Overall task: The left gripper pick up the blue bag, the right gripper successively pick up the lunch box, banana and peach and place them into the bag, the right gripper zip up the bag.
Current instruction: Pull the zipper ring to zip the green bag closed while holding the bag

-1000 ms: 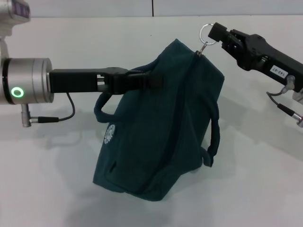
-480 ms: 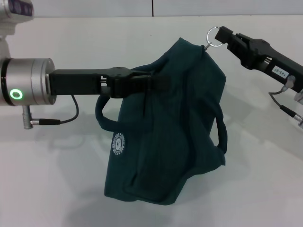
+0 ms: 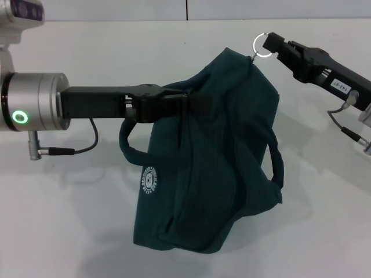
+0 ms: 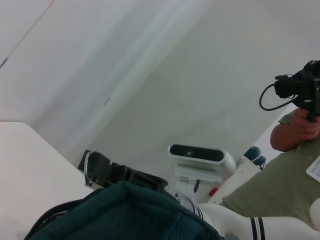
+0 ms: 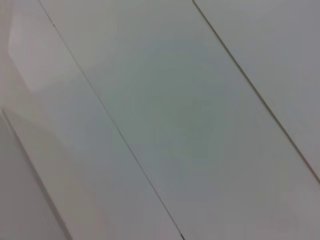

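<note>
Right gripper (image 3: 275, 45) clamping the ring pull (image 3: 263, 44) at the blue bag (image 3: 214, 156)'s upper far corner; left gripper (image 3: 194, 103) pinching the opposite side, zipper line stretching between.

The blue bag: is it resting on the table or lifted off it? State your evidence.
Lifted. The blue bag hangs tilted from the left gripper, which clamps its top edge; the right gripper holds the zipper ring.

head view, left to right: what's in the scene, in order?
Left arm's silver wrist → left claw, shut on the bag's top → bag → zipper ring → right claw, shut on the ring.
</note>
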You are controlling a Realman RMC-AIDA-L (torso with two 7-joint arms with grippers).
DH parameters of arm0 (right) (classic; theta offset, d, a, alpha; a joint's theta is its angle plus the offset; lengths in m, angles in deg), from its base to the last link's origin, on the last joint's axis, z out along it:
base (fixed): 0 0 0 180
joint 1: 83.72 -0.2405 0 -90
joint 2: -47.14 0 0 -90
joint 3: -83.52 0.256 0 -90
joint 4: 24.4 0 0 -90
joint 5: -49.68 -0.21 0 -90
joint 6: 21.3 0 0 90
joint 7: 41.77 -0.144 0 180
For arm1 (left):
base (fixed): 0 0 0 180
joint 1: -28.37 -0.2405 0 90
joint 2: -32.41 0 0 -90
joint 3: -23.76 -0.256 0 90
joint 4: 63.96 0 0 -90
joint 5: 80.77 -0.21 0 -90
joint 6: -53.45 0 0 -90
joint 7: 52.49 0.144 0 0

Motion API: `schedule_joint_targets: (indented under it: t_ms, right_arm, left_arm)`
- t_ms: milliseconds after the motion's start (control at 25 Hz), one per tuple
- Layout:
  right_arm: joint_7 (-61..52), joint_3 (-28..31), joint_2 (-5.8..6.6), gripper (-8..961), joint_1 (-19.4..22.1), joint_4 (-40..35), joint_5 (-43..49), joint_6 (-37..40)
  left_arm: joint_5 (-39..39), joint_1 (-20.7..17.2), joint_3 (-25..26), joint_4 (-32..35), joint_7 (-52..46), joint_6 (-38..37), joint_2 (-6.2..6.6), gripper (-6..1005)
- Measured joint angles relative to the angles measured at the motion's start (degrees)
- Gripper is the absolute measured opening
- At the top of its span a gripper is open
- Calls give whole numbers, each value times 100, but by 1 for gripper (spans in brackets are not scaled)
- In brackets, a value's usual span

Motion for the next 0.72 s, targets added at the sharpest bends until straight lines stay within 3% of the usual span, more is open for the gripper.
schedule_joint_targets:
  t_ms: [720]
  right_arm:
    - [-280,161,23,10,16,-63,-4,546]
  left_arm:
    - [2,68,-32,-402,-78,237,2,47]
